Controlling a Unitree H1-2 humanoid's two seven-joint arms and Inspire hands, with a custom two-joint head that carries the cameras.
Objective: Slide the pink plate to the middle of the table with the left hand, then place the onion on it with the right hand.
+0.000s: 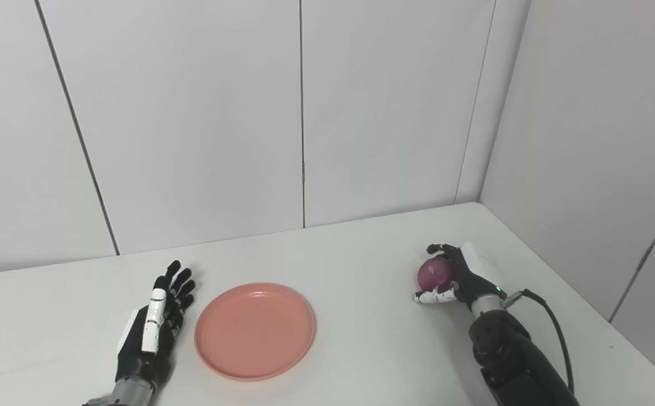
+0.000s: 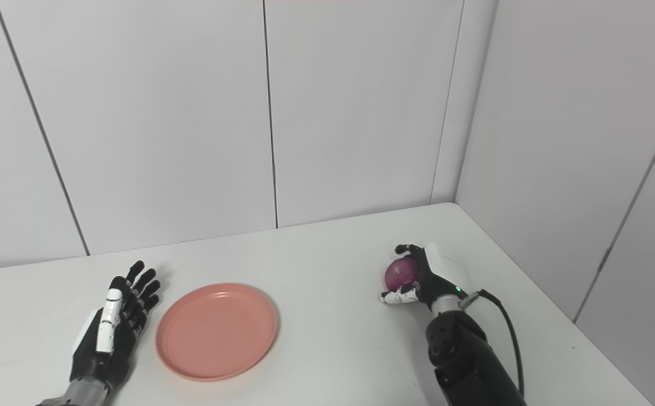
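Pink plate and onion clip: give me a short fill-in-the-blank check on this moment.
1. The right robot hand is closing on the ____.
2. The pink plate holds ____.
3. The left robot hand lies open, ____ of the plate.
4. The plate's colour is ____.

Missing words: onion; nothing; left; pink.
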